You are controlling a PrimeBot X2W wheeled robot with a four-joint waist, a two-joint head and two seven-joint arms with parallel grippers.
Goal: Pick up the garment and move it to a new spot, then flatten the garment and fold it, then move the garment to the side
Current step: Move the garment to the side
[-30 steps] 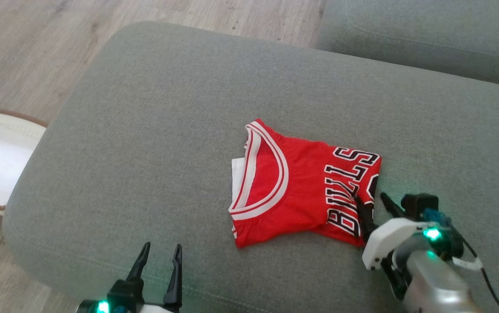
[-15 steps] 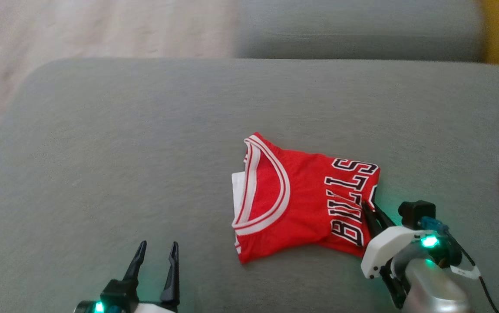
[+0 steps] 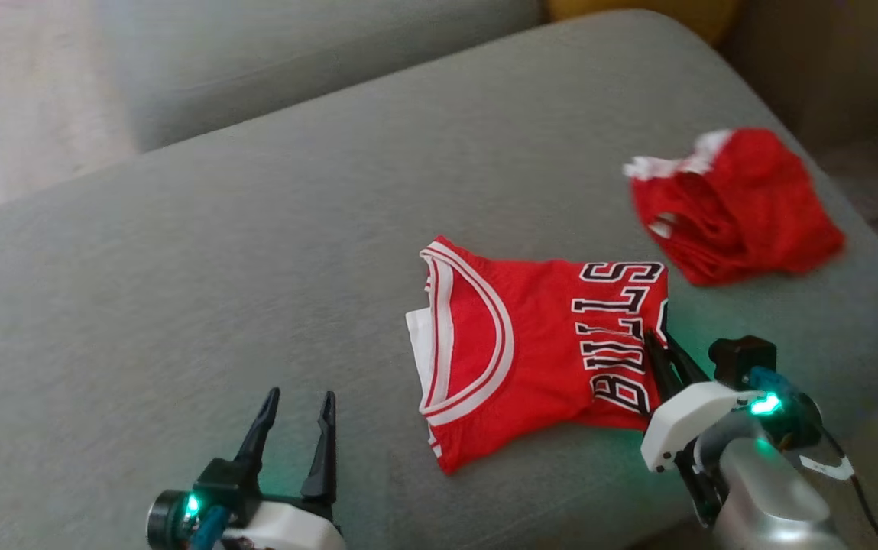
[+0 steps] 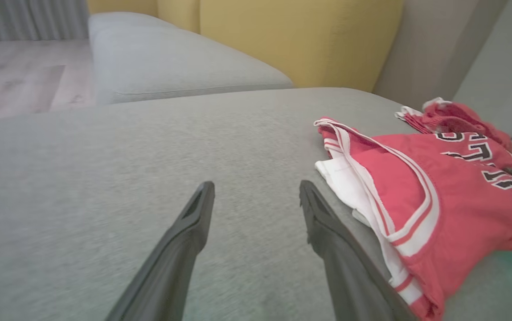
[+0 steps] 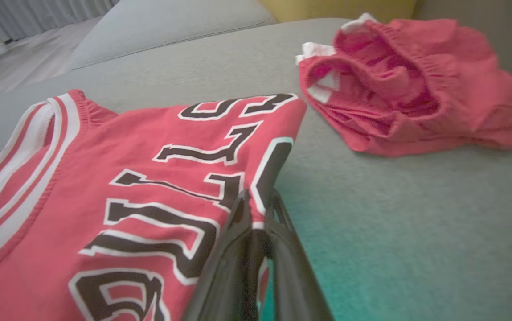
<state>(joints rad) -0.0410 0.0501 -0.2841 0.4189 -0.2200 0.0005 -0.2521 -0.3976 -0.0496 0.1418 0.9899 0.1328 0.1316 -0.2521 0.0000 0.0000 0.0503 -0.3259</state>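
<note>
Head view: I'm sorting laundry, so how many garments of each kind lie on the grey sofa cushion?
Folded red fabric jersey with black lettering: 1
Crumpled red fabric shorts with white trim: 1
Total: 2

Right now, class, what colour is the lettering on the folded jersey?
Black, white-outlined lettering on the jersey; right wrist view.
</note>
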